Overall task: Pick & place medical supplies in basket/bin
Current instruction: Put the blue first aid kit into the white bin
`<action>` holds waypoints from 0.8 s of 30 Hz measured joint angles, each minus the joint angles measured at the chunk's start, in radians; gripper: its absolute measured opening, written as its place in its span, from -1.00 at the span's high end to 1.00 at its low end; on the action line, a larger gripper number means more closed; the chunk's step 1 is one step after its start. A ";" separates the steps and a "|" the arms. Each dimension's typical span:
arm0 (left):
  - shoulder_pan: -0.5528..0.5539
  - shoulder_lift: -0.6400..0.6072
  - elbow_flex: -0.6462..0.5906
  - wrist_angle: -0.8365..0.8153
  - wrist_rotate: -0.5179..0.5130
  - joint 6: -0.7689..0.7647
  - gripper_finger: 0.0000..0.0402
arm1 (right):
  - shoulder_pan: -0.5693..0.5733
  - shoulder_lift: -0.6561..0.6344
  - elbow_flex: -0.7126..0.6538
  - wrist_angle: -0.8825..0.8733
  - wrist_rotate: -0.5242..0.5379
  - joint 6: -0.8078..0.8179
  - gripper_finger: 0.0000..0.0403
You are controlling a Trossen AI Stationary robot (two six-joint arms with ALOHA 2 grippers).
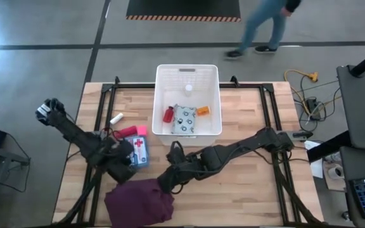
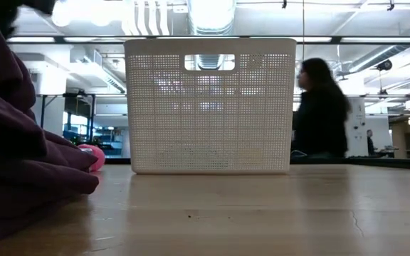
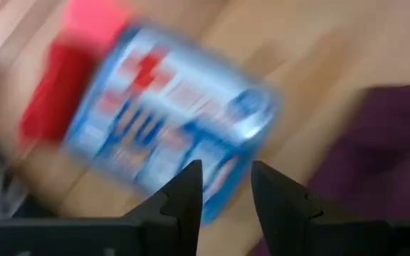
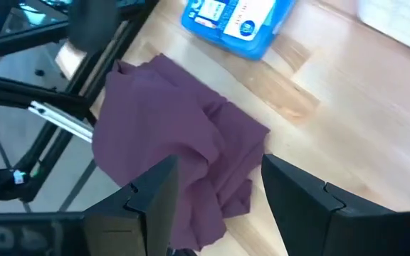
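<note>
While the white perforated plastic basket (image 1: 187,71) at the table's far edge holds four supplies, four lie outside left of it; left gripper (image 3: 226,188) part-open over blue first-aid pouch (image 3: 169,121), right gripper (image 4: 219,185) open, empty, above purple cloth (image 4: 169,142).

Pouch sign: a red cross is showing on the blue pouch (image 1: 139,152), left of centre in the high view.
Pouch print: white and blue lettering is running across the pouch (image 4: 238,18) at the top of the right wrist view, too small to read.
Pouch in left wrist view: the red cross and lettering on the pouch (image 3: 169,121) are showing only as a blur.
Floor mark: an orange-and-black striped edge is bordering the mat (image 1: 183,9) at top centre of the high view.
Readable words: none are showing.
</note>
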 joint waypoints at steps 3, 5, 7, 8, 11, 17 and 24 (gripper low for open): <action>-0.039 -0.002 -0.058 -0.056 0.091 -0.128 0.48 | -0.004 0.020 -0.004 0.034 -0.027 -0.024 0.05; -0.057 -0.002 -0.111 -0.034 0.160 -0.138 0.48 | -0.009 0.038 -0.009 0.057 -0.049 -0.040 0.05; -0.066 -0.002 -0.166 -0.014 0.219 -0.161 0.48 | -0.019 0.050 -0.014 0.072 -0.067 -0.055 0.05; -0.070 -0.002 -0.192 -0.009 0.233 -0.192 0.48 | -0.023 0.053 -0.014 0.083 -0.082 -0.062 0.05; -0.089 -0.028 -0.264 0.011 0.236 -0.298 0.48 | -0.033 0.053 -0.034 0.090 -0.088 -0.077 0.05; -0.118 -0.148 -0.339 0.000 0.103 -0.556 0.48 | -0.085 0.060 -0.134 0.171 -0.157 -0.089 0.05; -0.115 -0.204 -0.341 0.030 -0.025 -0.586 0.48 | -0.161 0.119 -0.270 0.524 -0.300 -0.033 0.05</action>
